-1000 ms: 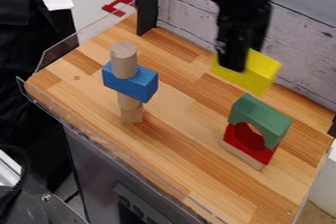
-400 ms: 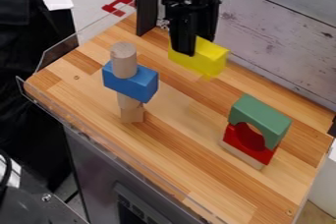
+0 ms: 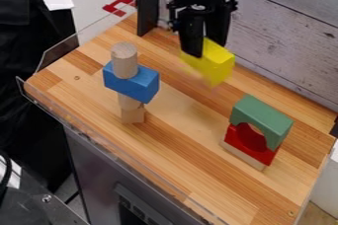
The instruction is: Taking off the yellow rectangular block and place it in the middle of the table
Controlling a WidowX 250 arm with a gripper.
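Note:
The gripper [image 3: 203,46] hangs over the back middle of the wooden table [image 3: 191,140], shut on the yellow rectangular block [image 3: 214,62]. The block is held up above the surface, tilted, with its near end lower. One finger crosses in front of its left part and hides some of it.
At the left stands a stack with a blue block [image 3: 132,83] and a wooden cylinder [image 3: 124,60] on top. To the right, a green arch [image 3: 261,118] rests on a red arch [image 3: 251,145]. A whitewashed plank wall [image 3: 284,36] runs along the back.
The gripper has moved left with the yellow block, then slightly back to the right. The block has turned and tilts differently. Both stacks have stayed put.

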